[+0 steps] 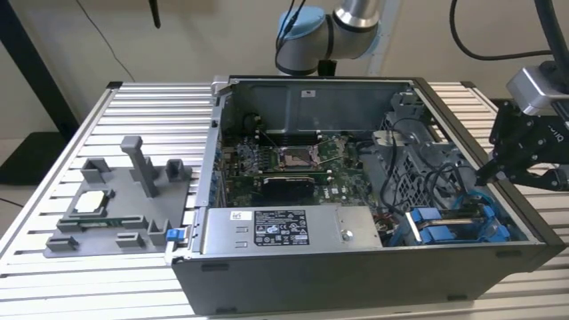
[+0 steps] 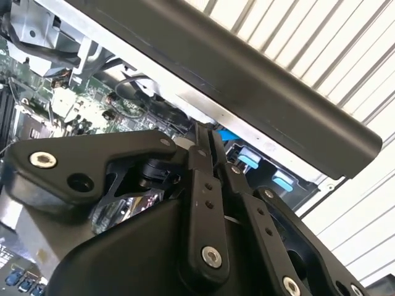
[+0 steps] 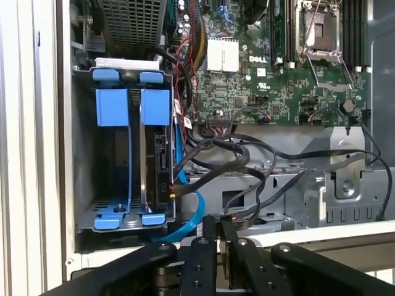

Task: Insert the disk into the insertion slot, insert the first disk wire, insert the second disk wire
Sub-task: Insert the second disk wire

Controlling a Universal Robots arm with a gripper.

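The disk (image 3: 158,166) stands on edge in its blue carrier (image 3: 154,108) inside the drive bay (image 1: 455,225) at the open case's corner, on the exterior view's right. A blue flat wire (image 3: 185,188) runs along the disk's end and curls below the bay. Black wires (image 3: 247,161) loop beside it across the metal bracket. My gripper (image 1: 486,177) hangs over the case's side wall just above the bay. Its black fingers (image 2: 205,148) are pressed together, shut, and I see nothing between them. In the first wrist view the gripper (image 3: 216,223) sits close to a black wire's end.
A grey power-supply box (image 1: 284,230) with a label fills the case's front. The motherboard (image 1: 294,167) lies behind it. A grey fixture (image 1: 116,200) with small parts stands on the slatted table (image 1: 53,280) at the exterior view's left. The case's black wall (image 2: 259,80) runs close to the fingers.
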